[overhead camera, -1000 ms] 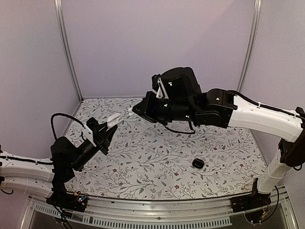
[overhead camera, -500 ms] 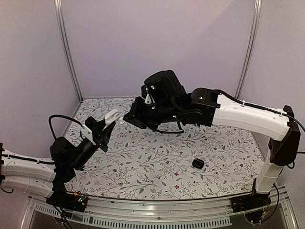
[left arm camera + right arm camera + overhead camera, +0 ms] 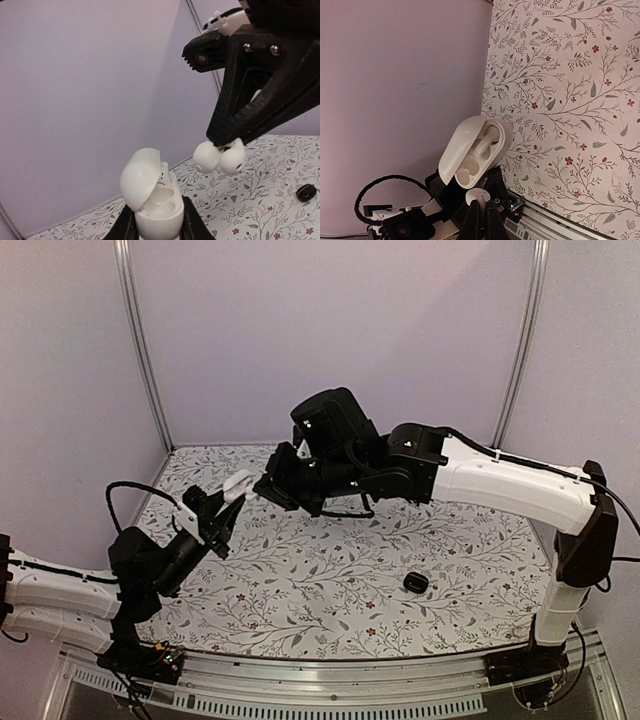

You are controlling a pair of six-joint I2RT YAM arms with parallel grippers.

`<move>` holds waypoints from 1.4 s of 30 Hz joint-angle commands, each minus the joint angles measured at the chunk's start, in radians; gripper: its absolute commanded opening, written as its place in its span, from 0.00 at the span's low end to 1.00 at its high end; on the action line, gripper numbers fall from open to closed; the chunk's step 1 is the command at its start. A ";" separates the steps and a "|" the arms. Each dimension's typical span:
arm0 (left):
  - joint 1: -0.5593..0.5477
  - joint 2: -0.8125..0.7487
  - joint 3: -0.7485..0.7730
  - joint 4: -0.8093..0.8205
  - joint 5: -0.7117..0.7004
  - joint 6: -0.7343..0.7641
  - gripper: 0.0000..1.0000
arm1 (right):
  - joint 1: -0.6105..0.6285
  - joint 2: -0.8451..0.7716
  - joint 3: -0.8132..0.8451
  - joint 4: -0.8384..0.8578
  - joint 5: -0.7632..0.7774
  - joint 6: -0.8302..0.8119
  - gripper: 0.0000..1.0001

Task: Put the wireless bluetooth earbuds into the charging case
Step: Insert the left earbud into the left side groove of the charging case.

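Right gripper, pinching a white earbud, has swung leftward to the open charging case the left gripper clamps; next, align over its socket

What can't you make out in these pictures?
Left wrist view: white pieces in the right gripper, one earbud or two; its fingers cover their tops.
Top view: dark object on the table, too small to identify.
Right wrist view: case bottom, hidden by the left gripper.

White earbud near open case
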 commanded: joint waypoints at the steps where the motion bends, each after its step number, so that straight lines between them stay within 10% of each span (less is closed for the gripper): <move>1: 0.005 0.007 0.027 0.044 -0.003 0.010 0.00 | -0.006 0.025 0.033 -0.005 0.003 0.028 0.00; 42: -0.014 0.080 0.030 0.085 -0.024 0.068 0.00 | -0.030 0.127 0.133 -0.039 0.024 0.027 0.00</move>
